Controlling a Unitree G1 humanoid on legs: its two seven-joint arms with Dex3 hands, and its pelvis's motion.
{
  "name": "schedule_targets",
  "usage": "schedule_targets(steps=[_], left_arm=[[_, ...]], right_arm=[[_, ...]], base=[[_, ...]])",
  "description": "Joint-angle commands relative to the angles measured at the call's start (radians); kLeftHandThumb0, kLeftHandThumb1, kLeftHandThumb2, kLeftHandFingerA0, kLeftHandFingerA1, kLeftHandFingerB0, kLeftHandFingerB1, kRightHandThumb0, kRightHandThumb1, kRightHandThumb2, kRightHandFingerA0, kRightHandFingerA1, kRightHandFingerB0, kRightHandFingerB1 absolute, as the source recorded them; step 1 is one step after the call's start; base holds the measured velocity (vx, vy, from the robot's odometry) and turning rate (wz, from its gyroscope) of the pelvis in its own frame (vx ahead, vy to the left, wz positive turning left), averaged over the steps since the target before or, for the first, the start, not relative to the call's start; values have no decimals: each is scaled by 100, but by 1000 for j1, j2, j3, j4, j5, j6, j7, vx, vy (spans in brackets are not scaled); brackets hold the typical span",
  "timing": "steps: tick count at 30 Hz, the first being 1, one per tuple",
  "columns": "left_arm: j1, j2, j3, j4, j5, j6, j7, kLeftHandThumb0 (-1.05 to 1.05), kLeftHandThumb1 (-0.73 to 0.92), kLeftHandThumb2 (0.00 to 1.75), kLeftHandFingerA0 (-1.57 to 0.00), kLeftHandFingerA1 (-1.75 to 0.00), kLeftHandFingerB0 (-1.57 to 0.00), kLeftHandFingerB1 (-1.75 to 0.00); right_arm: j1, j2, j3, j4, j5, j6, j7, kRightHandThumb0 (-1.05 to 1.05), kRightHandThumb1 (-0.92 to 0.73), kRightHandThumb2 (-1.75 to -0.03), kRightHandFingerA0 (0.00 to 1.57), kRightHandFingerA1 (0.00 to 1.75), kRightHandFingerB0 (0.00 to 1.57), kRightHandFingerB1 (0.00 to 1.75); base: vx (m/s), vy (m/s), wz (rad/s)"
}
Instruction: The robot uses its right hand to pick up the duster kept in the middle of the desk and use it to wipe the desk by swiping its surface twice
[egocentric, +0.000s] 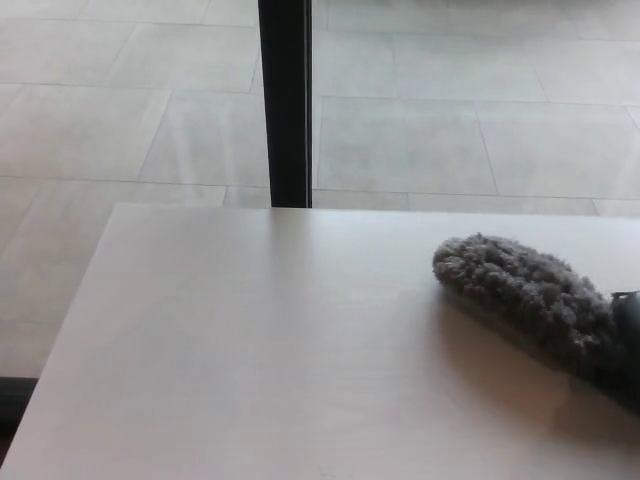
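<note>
The fluffy grey microfibre duster (525, 293) sits far over on the right side of the pale, wood-grain desk (250, 350), its shaggy head lying on the surface and angled so that the rounded tip points up and left toward the desk's far edge. Its lower end runs off toward the right border of the head view, and there the handle cannot be made out. A soft shadow sits under the duster on the desk, so whether the head presses fully flat against the top cannot be told.

At the extreme right edge, a sliver of the robot's black right hand (630, 345) is visible just where the duster's fibres end. Only that dark strip shows; whether it is clenched around the duster or loose cannot be told from this view. The left hand is nowhere in the picture.

The rest of the desk, from the left edge through the centre, is bare, smooth and evenly lit. Beyond its far edge stands a black vertical post (285, 100), rising out of the top of the view, and behind it spreads a light grey tiled floor (450, 120) with thin grout lines.
</note>
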Motion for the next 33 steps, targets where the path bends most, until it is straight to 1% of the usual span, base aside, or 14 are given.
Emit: schedule_targets(steps=[1, 12, 13, 15, 16, 18, 19, 21, 25, 28, 29, 30, 31, 33], left_arm=[[10, 3, 14, 1, -12, -1, 5, -45, 64, 59, -69, -63, -59, -52], [20, -1, 13, -2, -1, -17, -5, -46, 66, 60, -69, -62, -56, -51], [20, 0, 16, -9, -5, -14, -7, -47, 66, 60, -66, -63, -58, -52], [17, 0, 14, -9, -2, -7, 4, -46, 65, 59, -69, -63, -60, -52], [15, 0, 14, -7, -3, -7, 2, -47, 64, 59, -70, -64, -62, -53], [14, 0, 15, -6, -3, -6, 1, -47, 64, 59, -70, -64, -62, -53], [12, -2, 14, -7, -2, -4, 4, -47, 64, 59, -70, -64, -63, -53], [22, -1, 14, -14, -4, -16, -7, -49, 64, 59, -67, -63, -61, -54], [23, 4, 25, -16, -13, -8, -23, -48, 64, 59, -64, -61, -60, -53], [18, 8, 6, -12, 10, -5, 6, -49, 64, 59, -71, -63, -66, -51], [16, 9, -1, -9, 17, -3, 12, -49, 64, 59, -72, -65, -67, -51], [15, 9, -2, -7, 17, -4, 10, -49, 64, 59, -72, -65, -67, -51], [12, 8, -1, -6, 16, 0, 17, -49, 63, 59, -73, -64, -65, -51], [14, 6, 1, -6, 10, 4, 18, -49, 64, 59, -72, -63, -62, -50]], right_arm=[[85, -23, -93, 37, 122, 166, 125, -44, -53, -61, 85, 159, 73, 72], [115, -57, -80, 43, 101, 216, 166, -47, -57, -57, 84, 158, 76, 77], [116, -66, -96, 41, 117, 212, 150, -56, -41, -77, 94, 135, 71, 71], [119, -74, -105, 40, 128, 203, 155, -56, -41, -77, 93, 134, 71, 69], [118, -77, -94, 48, 119, 219, 170, -49, -56, -61, 85, 150, 55, 47], [118, -78, -87, 51, 117, 227, 178, -49, -56, -61, 85, 150, 55, 47], [127, -98, -98, 42, 134, 192, 207, -45, -58, -62, 79, 154, 69, 60], [139, -109, -97, 47, 134, 203, 198, -44, -56, -57, 83, 159, 64, 52], [135, -112, -88, 53, 135, 216, 217, -44, -59, -58, 82, 163, 66, 70], [130, -124, -82, 49, 136, 215, 248, -43, -60, -63, 76, 154, 60, 46], [126, -126, -80, 48, 137, 215, 263, -48, -47, -89, 102, 129, 52, 58], [125, -127, -79, 47, 137, 213, 270, -48, -47, -89, 102, 129, 52, 58], [127, -129, -85, 37, 145, 198, 261, -45, -58, -62, 78, 151, 64, 45], [143, -135, -86, 15, 149, 157, 231, -47, -58, -62, 79, 154, 74, 54]], base=[[0, 0, 0], [0, 0, 0], [0, 0, 0], [0, 0, 0], [0, 0, 0], [0, 0, 0], [0, 0, 0], [0, 0, 0], [0, 0, 0], [0, 0, 0], [0, 0, 0], [0, 0, 0], [0, 0, 0], [0, 0, 0]])
